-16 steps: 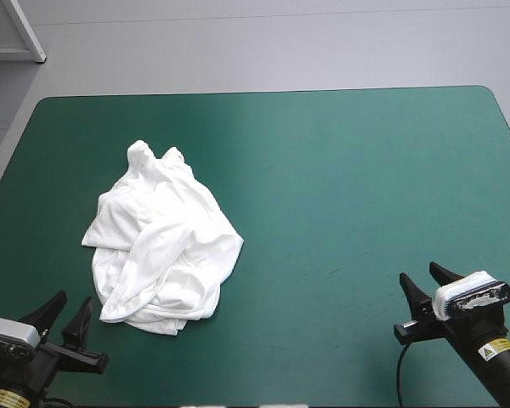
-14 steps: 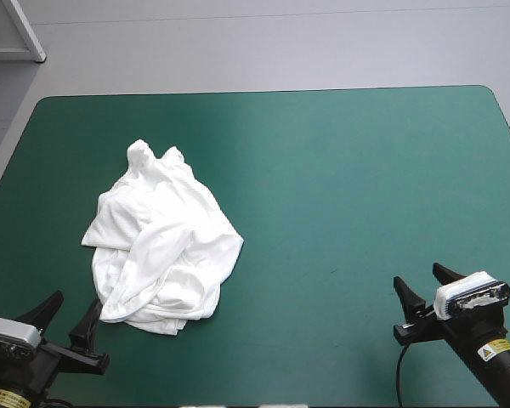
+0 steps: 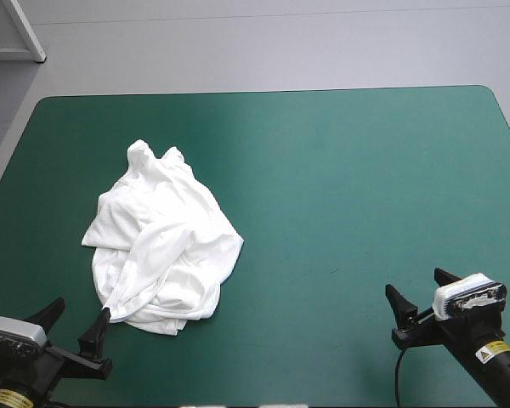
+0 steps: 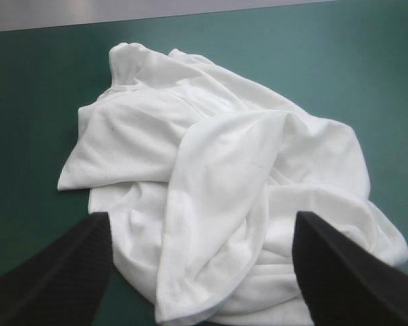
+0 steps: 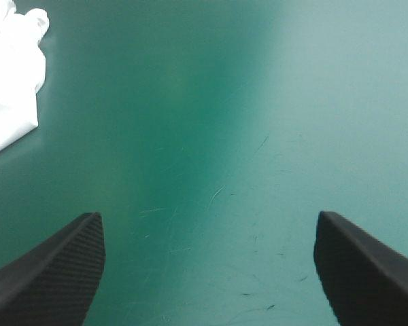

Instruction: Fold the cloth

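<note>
The white T-shirt (image 3: 161, 246) lies as a crumpled heap on the left half of the worktop (image 3: 348, 170). Its near folds are just ahead of the left pincer (image 3: 81, 308), whose black fingers stand spread wide and grasp nothing. The right pincer (image 3: 414, 281) is likewise released, over bare teal-green cover toward the near right corner and well apart from the shirt. The main risk, as I judge it, is a blind pinch. The layers are rolled over one another, so a bite at the nearest fold could catch several thicknesses, or an inner fold rather than a hem, and the heap would then lift as one lump instead of opening. A low approach could also shove the heap along the cover and bunch it tighter. Room is generous: the heap sits apart from the left and far edges, and the whole right half lies open for spreading it flat.
</note>
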Robot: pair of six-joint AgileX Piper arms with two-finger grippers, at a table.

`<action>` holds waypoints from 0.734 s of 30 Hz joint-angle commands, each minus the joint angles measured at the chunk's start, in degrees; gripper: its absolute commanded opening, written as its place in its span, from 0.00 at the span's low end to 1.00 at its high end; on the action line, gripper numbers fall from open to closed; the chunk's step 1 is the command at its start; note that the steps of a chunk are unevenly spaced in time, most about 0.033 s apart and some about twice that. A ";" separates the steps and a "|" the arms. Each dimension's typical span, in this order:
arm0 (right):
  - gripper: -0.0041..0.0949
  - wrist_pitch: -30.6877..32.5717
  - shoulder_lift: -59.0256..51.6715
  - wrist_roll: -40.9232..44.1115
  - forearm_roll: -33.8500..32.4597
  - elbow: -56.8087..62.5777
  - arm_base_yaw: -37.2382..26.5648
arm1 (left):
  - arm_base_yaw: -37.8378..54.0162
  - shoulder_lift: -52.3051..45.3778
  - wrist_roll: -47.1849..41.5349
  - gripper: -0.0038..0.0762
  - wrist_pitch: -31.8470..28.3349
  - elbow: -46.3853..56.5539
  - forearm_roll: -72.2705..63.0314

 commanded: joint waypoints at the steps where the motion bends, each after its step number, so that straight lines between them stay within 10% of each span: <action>1: 0.85 -1.93 0.50 0.06 0.54 -2.12 0.24 | 0.00 7.23 -0.50 0.72 -3.38 -3.74 2.99; 22: 0.85 3.10 0.50 9.06 -8.35 -5.50 0.24 | 0.09 90.10 1.69 0.72 8.35 -55.85 -3.46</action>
